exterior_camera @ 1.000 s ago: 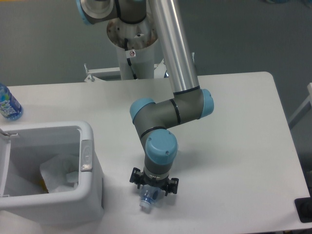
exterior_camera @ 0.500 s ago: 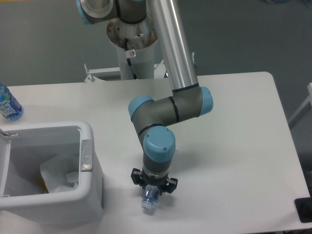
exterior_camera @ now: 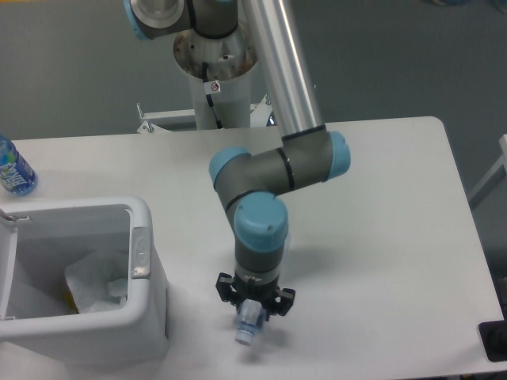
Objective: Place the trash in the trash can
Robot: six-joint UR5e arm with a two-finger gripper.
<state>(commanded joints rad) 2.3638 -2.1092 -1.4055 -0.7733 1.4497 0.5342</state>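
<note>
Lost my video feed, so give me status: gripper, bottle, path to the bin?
Gripper down at crushed bottle, grip not confirmed. White wrapper in trash can. Bare table between bottle and can.

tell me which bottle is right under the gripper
The clear crushed bottle with the white cap, beneath the gripper; the blue-labelled bottle stands far off at the table's left edge.

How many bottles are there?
2: a crushed clear bottle under the gripper near the table's front edge, and a blue-labelled water bottle at far left. More may be hidden.
</note>
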